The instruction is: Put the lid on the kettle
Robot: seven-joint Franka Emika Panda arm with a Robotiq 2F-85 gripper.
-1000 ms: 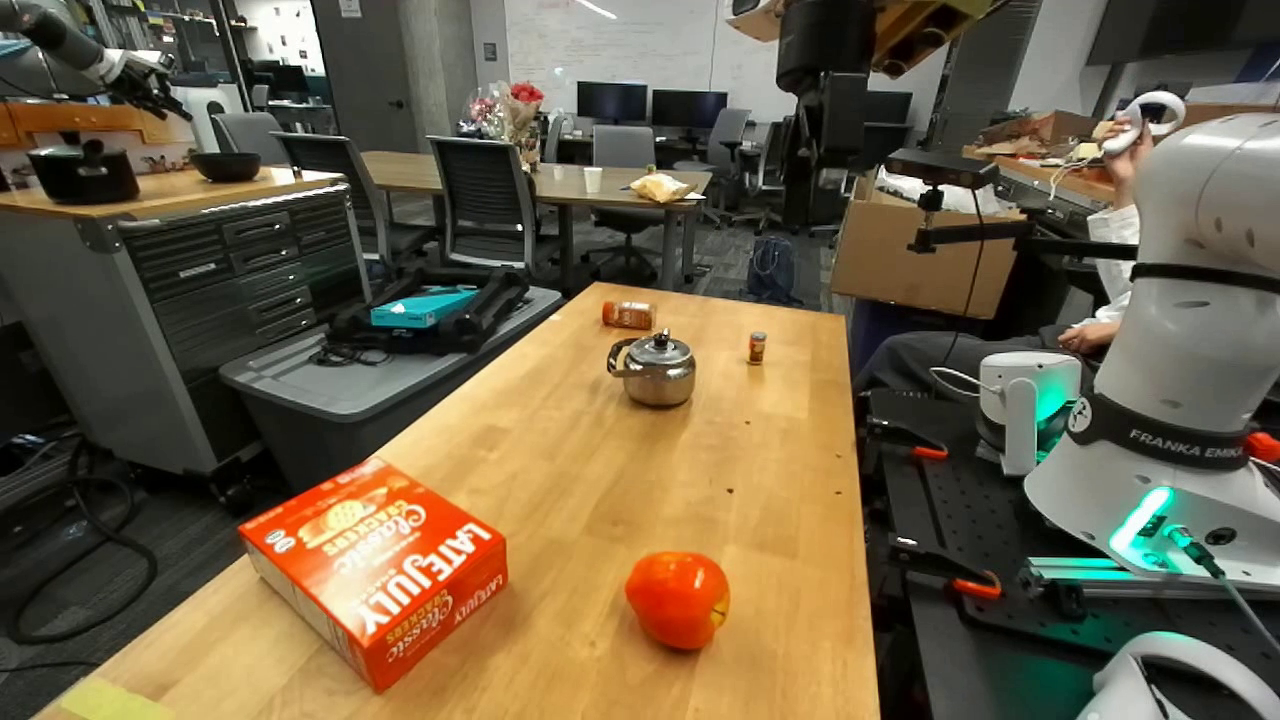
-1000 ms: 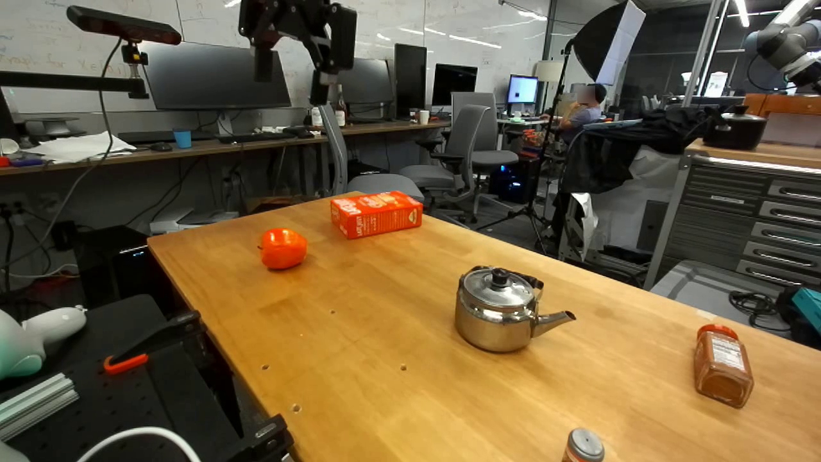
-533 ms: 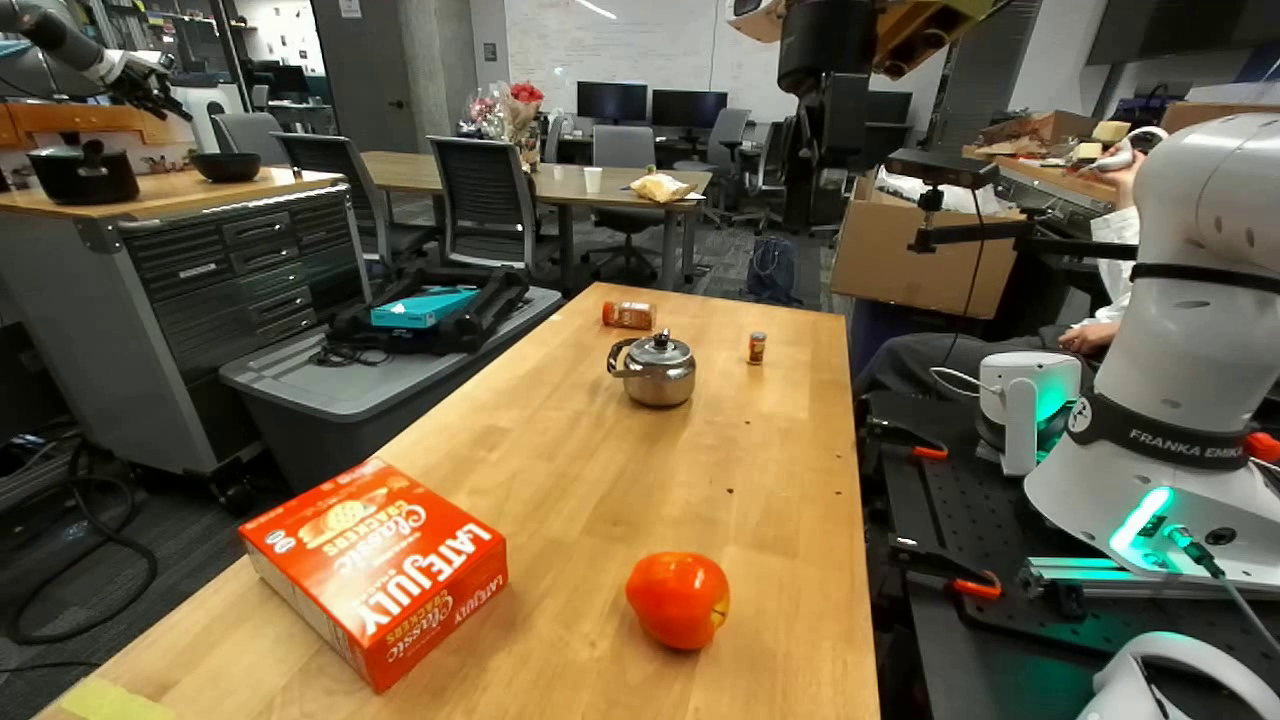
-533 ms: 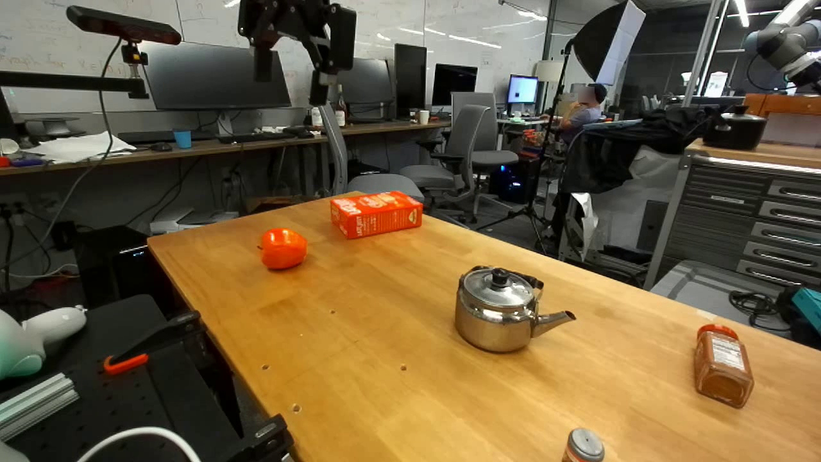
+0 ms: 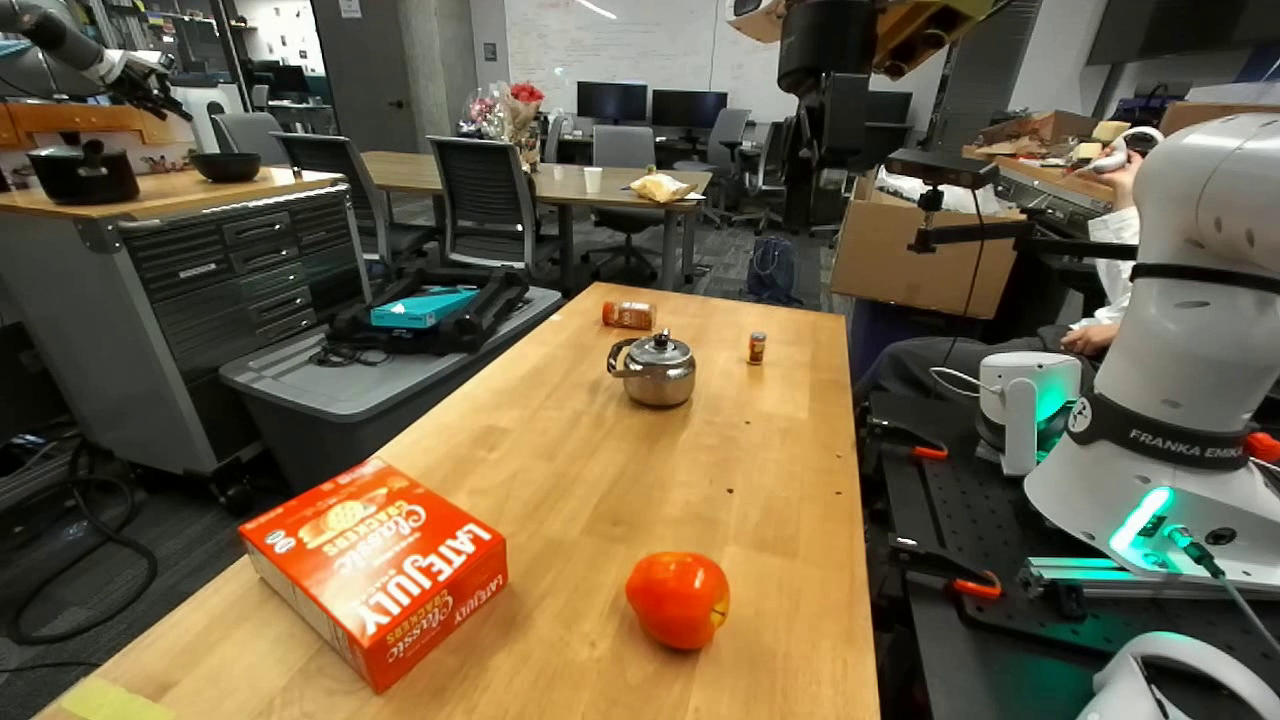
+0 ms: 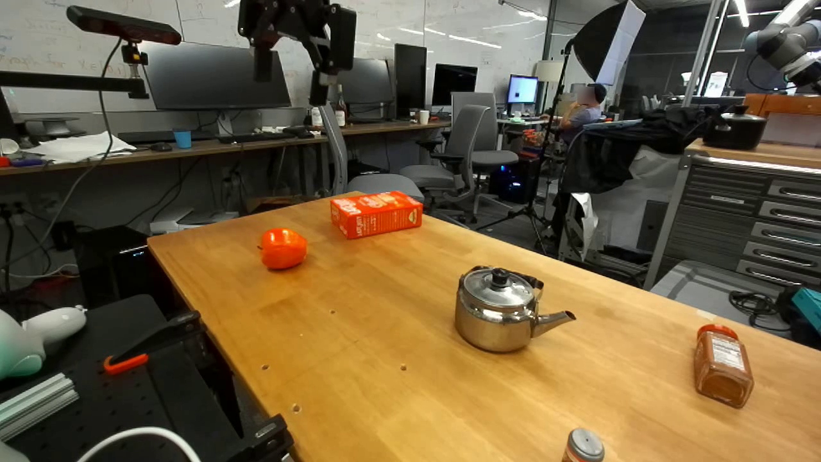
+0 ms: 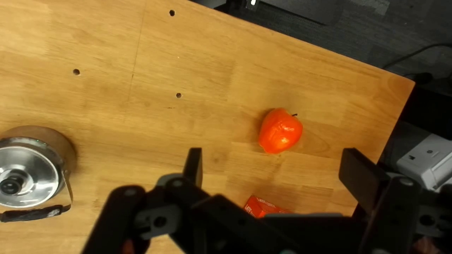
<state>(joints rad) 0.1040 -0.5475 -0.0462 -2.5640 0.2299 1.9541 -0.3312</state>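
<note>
Gripper (image 6: 292, 85) face-down, high above table (image 6: 385, 289)

Tbl (image 6: 359, 289) w/ kettle (image 6: 494, 324), cracker box (image 5: 375, 575), red fruit (image 5: 678, 600), jar (image 6: 723, 372) on side, sm. bottle (image 5: 757, 349)

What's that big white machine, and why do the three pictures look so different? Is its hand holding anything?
The white machine is a robot arm. At its end is a black hand with two fingers. They stand wide apart, and nothing is held between them.

Two of the pictures look across the wooden table from different places outside the robot. The third looks down from the arm itself, past the fingers, so you see the tops of things.

On the table is a shiny metal kettle, with its lid sitting on top. There is also a red cracker box, an orange-red tomato-like thing, a jar lying on its side, and a little bottle standing up.
</note>
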